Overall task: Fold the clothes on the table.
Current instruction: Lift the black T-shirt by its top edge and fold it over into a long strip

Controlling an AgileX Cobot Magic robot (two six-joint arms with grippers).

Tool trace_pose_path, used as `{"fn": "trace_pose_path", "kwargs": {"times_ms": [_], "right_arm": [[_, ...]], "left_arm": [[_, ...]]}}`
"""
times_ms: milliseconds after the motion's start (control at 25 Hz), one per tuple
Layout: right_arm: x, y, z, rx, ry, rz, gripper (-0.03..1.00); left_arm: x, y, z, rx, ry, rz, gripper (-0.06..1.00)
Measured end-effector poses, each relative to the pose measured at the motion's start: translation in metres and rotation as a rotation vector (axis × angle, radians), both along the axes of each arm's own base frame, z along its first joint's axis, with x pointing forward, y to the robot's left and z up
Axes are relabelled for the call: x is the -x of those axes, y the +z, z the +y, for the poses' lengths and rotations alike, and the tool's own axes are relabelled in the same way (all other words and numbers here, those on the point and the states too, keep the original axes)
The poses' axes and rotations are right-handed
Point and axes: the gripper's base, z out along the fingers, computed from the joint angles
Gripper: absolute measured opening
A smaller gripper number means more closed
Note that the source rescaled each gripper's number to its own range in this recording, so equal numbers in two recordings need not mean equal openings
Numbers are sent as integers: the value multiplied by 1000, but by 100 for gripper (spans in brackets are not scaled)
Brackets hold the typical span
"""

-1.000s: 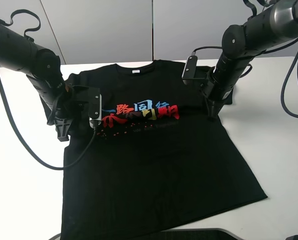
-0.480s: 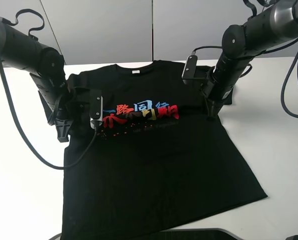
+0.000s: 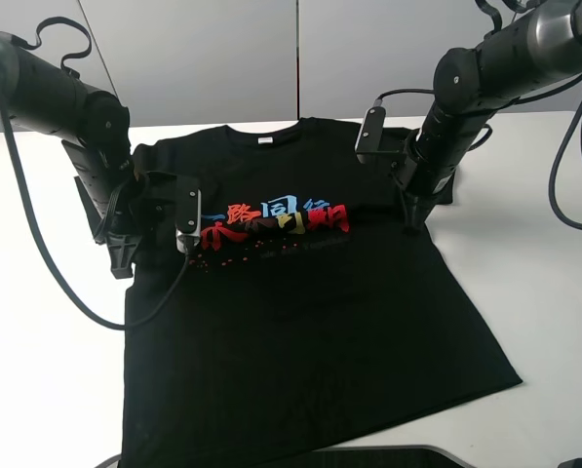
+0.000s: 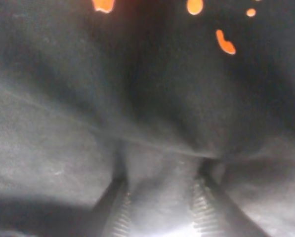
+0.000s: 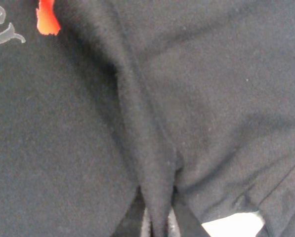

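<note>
The black T-shirt (image 3: pixel 300 331) lies face up on the white table (image 3: pixel 524 283), collar at the far side. Its coloured chest print (image 3: pixel 271 222) is crumpled into a ridge. My left gripper (image 3: pixel 123 265) is down on the shirt's left side below the sleeve. In the left wrist view (image 4: pixel 159 217) its fingers (image 4: pixel 120 217) have a bunch of black cloth (image 4: pixel 63 123) between them. My right gripper (image 3: pixel 410 222) is down on the shirt's right side below the sleeve. In the right wrist view (image 5: pixel 158 219) it pinches a raised fold of the cloth (image 5: pixel 63 148).
Grey wall panels stand behind the table. Black cables (image 3: pixel 37 263) hang from both arms over the tabletop. A dark object (image 3: pixel 368 456) shows at the near edge. A bit of white table (image 5: pixel 231 224) shows beside the right gripper.
The left arm's upper links have shifted slightly right and up. Both grippers stay at the same spots on the shirt. The right arm has not moved.
</note>
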Motion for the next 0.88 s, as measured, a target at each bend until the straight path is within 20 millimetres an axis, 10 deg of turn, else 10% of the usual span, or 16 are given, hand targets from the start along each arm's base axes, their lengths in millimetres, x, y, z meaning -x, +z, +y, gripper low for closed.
{"fn": "trace_pose_path", "kwargs": {"times_ms": [160,880], "right_arm": [[0,0,0,0,0,0,2],[1,6,9,-62,-30,-8,2]], "left_arm": [[2,0,5,-88,-13,13,2],[-16,6,19,-251,54,-76,0]]}}
